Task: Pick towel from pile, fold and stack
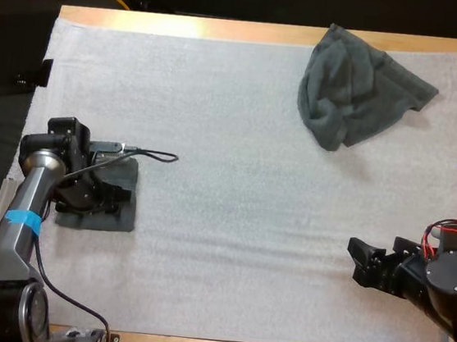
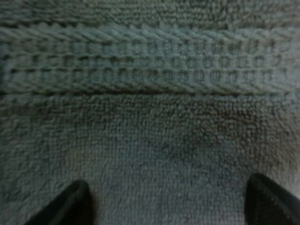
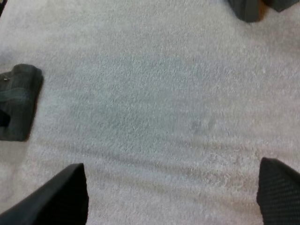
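Grey-green folded towel (image 1: 120,212) lay placed beneath our left gripper (image 2: 167,183), fingers released, while well apart from it the crumpled towel (image 1: 353,94) was not yet folded, our right gripper (image 3: 172,166) unclenched and empty.

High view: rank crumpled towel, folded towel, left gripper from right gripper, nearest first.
1. crumpled towel, far side, right.
2. folded towel, left side.
3. left gripper, over that towel; too close to call against it.

There is one crumpled towel (image 1: 358,87), one folded towel (image 1: 124,217) and one white mat (image 1: 236,180).
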{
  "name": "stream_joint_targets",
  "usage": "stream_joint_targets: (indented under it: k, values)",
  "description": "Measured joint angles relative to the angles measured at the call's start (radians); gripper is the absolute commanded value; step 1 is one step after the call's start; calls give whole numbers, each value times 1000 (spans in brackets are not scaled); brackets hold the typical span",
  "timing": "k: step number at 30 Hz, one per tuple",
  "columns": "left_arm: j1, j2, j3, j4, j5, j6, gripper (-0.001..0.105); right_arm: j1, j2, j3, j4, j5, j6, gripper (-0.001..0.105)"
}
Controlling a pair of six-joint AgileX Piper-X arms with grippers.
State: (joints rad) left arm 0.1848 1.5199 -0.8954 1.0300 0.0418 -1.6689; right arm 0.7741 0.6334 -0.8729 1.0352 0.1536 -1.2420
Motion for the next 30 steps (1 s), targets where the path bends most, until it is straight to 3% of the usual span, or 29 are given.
stream_joint_targets:
  k: [9,16,19,23,30]
  values:
    - [0,6,-4,14,7,0,64,0,0,0,0,0,0,72]
    - [0,9,-139,146,90,-8,47,0,0,0,0,0,-2,72]
    - [0,-15,-203,181,147,-8,50,0,0,0,0,0,-21,72]
    - [0,-101,-261,190,168,-8,61,0,0,0,0,4,-93,72]
    - [0,-285,-287,197,172,-8,69,0,5,0,0,57,-122,72]
